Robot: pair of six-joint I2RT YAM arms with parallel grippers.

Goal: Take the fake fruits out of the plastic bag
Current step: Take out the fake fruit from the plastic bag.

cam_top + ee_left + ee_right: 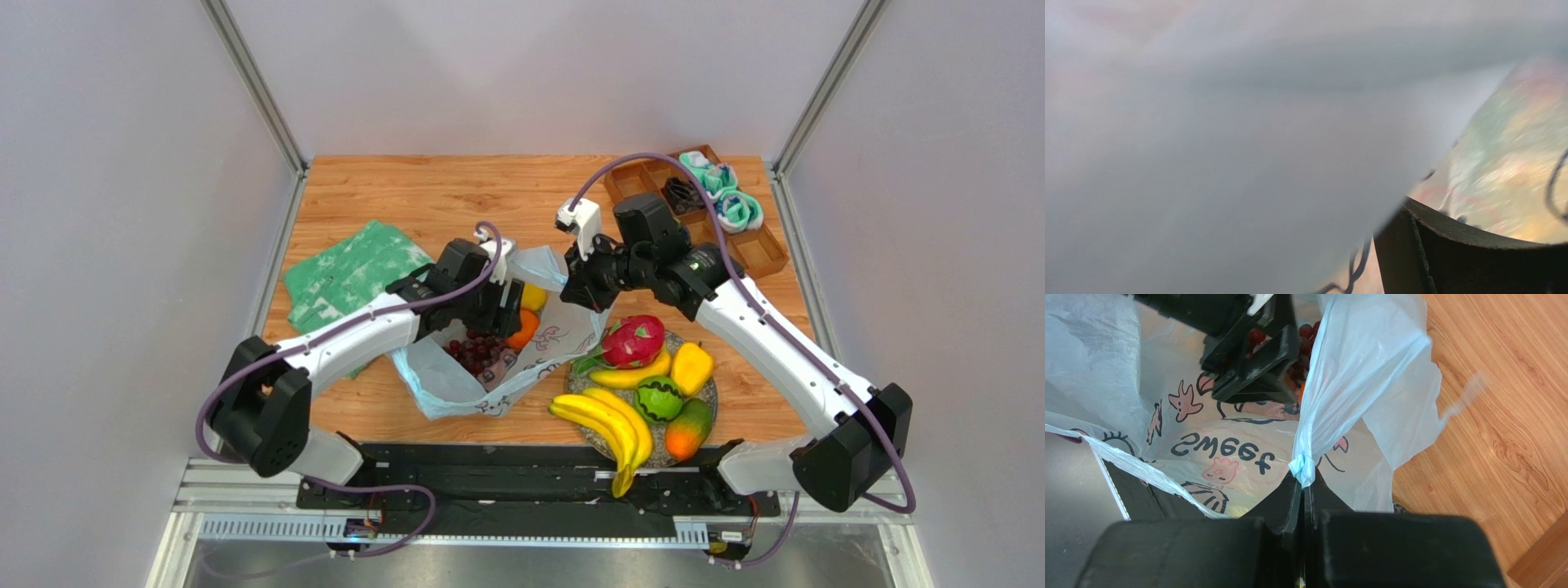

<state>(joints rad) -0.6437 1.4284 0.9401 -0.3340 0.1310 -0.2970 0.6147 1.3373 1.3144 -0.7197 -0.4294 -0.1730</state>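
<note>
While right end effector (pixel 1303 491) is clamped shut on the knotted loop handle (pixel 1303 467) of the plastic bag (pixel 456 390), lifting that side of the mouth open, left end effector (pixel 497 316) is down inside the mouth, just above the grapes (pixel 478 353). Left jaw state: open. Its wrist view is blanketed by bag film, and only one dark finger (pixel 1468 257) shows.

Bag sits mid-table (pixel 405 196), between the green cloth (pixel 350 276) and the plate (pixel 713 395). In the bag: grapes, an orange (pixel 525 328), a yellow piece (pixel 535 297). Out on the plate: dragon fruit (pixel 632 341), bananas (pixel 607 423), mango (pixel 689 426), plus green and yellow pieces.

Handling, my read: fruits are light, hard, glossy plastic, so slippery under the pads. Grape bunch is lumpy; close across the cluster's middle, not on one berry. Bag film is thin, limp and crinkly, and likely to snag on a finger. The handle knot is the sound hold.

Pose: left arm reaches forward from its base, elbow folded, wrist pitched down into the bag. Right arm stretches forward and inward past the plate, wrist turned toward the bag.
</note>
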